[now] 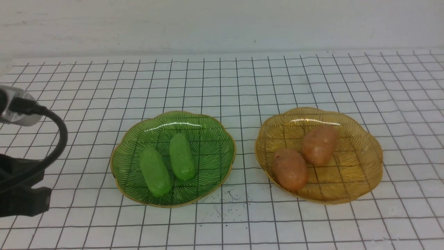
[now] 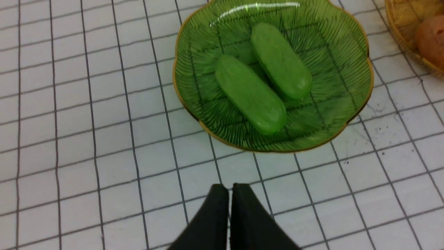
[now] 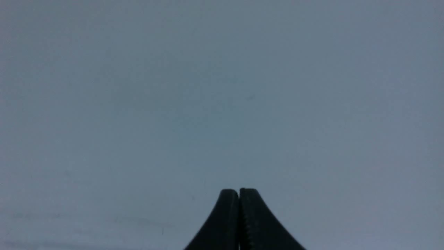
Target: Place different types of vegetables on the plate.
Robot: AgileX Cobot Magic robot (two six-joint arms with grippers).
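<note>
The desk (image 1: 222, 80) is covered with a white sheet ruled in a black grid. Two scalloped glass plates with gold rims sit toward the desk's near edge, side by side and apart from each other. The green plate (image 1: 211, 139) is left of the middle and the amber plate (image 1: 357, 156) is right of the middle.

Both green pieces lie on the green plate, close alongside each other. The left cucumber (image 1: 155, 172) reaches closer to the plate's near rim, and the right cucumber (image 1: 181, 157) lies a little farther back. The two orange-brown lumps are on the amber plate, just beside each other in its left half. The near potato (image 1: 290, 169) is toward the plate's near-left rim and the far potato (image 1: 319, 144) sits behind it to the right.

The left hand (image 2: 230, 189) is by the desk's left edge, over bare grid near the green plate. Its jaws are pressed together with nothing between them. A black cable (image 1: 59, 139) loops down beside that arm.

The right hand (image 3: 238, 192) is out of the front view. Its own camera shows the fingers closed flat against each other and empty, facing a blank grey surface, possibly the wall.
</note>
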